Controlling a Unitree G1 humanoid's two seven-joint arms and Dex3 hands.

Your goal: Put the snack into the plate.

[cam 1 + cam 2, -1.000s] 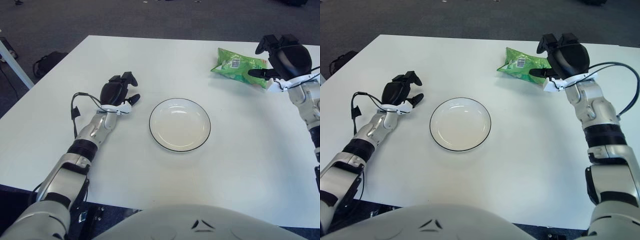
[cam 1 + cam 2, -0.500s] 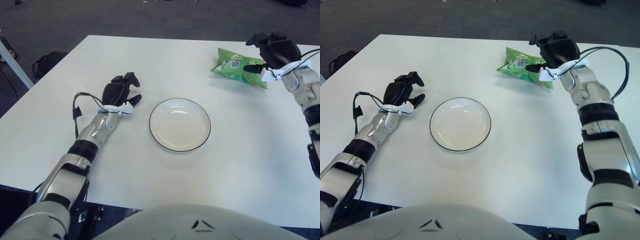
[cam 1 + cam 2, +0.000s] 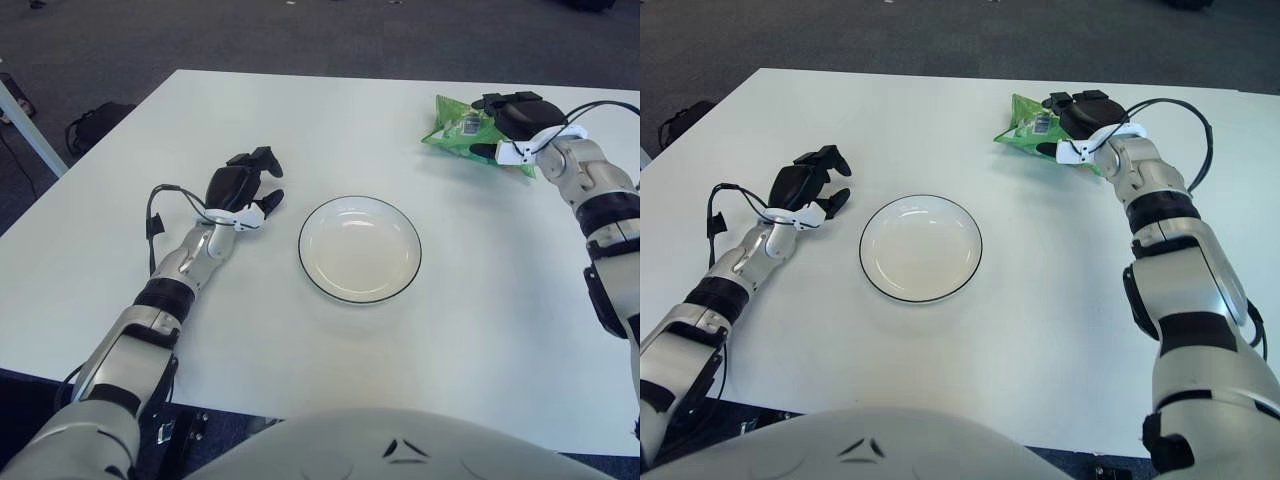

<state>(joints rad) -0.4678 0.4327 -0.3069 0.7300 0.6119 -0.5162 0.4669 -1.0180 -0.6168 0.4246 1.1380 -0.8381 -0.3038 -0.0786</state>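
The snack (image 3: 452, 136) is a green bag lying flat on the white table at the back right. My right hand (image 3: 495, 125) has come down on the bag's right end. Its fingers (image 3: 1058, 101) reach over the bag's far edge, and the thumb sits at its near edge; they are still spread and not clamped. The bag's right part is hidden under the hand. The white plate (image 3: 306, 266) with a thin black rim stands empty at the table's middle, well left of and nearer than the bag. My left hand (image 3: 248, 185) shows left of the plate, holding nothing.
The white table (image 3: 300, 120) stretches to its far edge just behind the snack, with grey carpet beyond. A black cable (image 3: 1195, 140) loops off my right wrist. A dark bag (image 3: 95, 125) lies on the floor at the far left.
My right hand has moved left and down, from hovering beside the snack to covering its right end. The bag has not shifted. My left hand has barely moved.
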